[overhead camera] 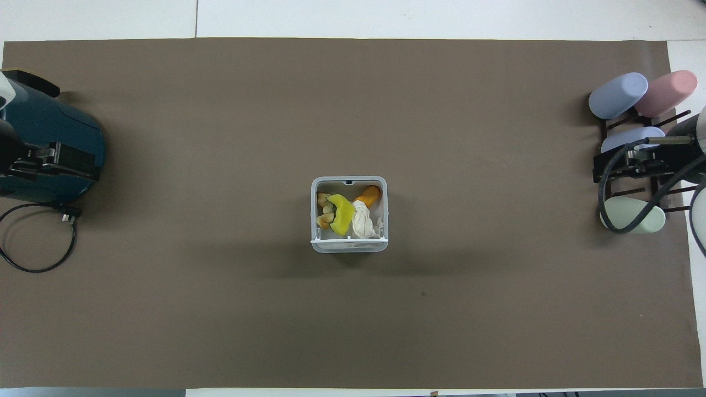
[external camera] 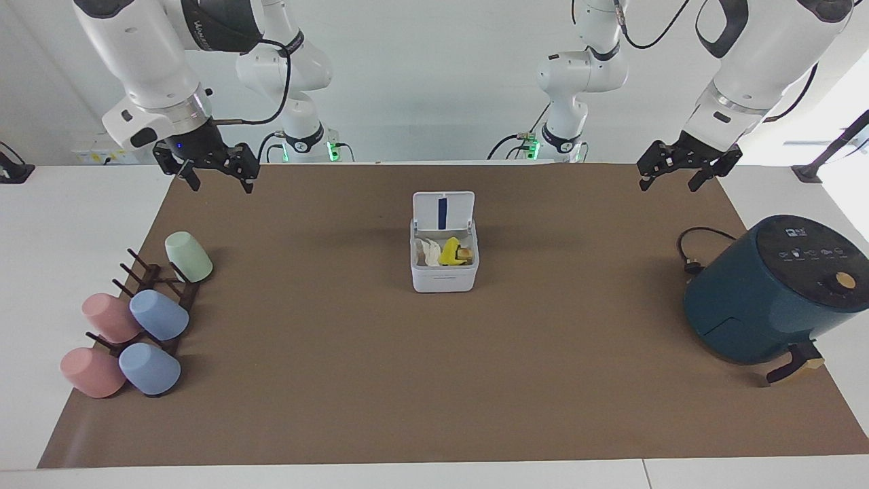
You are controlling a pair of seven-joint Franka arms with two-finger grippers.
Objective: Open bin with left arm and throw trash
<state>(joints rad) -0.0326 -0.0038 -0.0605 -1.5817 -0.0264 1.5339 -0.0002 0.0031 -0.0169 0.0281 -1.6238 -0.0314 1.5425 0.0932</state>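
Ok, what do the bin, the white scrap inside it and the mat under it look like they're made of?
The bin looks like smooth moulded plastic: rounded corners, even white walls, thin hinged lid. The white scrap looks like soft tissue paper, going by its crumpled folds. The brown mat looks like matte paper or thin vinyl; it lies flat without shine, but which one is unclear.

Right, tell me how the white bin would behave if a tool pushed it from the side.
The bin looks like small thin plastic holding only scraps, so probably light and likely to slide on the mat. Its flat base suggests little tipping. The upright lid might flop shut if jolted.
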